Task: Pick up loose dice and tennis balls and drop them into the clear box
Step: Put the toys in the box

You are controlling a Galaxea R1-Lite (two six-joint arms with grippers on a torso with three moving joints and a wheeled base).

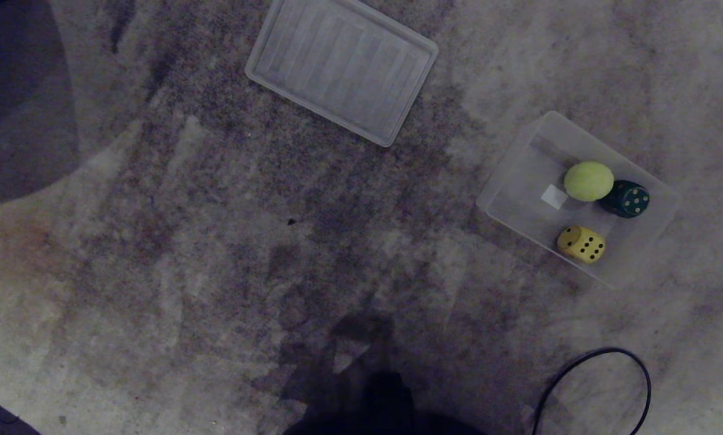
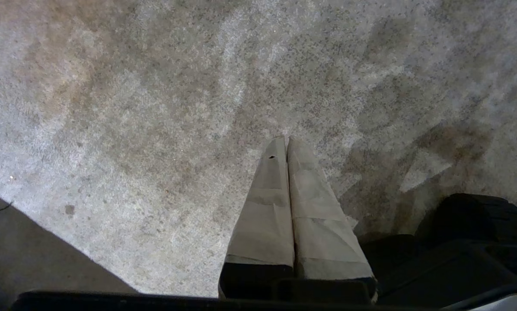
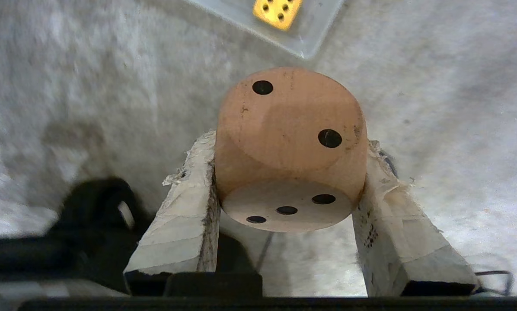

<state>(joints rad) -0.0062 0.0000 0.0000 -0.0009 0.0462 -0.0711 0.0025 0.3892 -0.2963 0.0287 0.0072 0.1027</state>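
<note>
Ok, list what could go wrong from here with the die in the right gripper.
1. The right gripper pinches the beige die only low on its sides; most of it sticks out beyond the frayed fingertips, so a jolt might free it.
2. The clear box already holds a tennis ball, a dark green die and a yellow die; a drop onto these could bounce out.

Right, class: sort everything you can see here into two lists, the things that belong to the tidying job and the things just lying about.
Part of the job:
- clear box
- tennis ball, dark green die and yellow die, all in the box
- beige die, held in the right gripper

Just lying about:
- ribbed white panel
- black cable
- carpet
- left gripper, closed and empty
</note>
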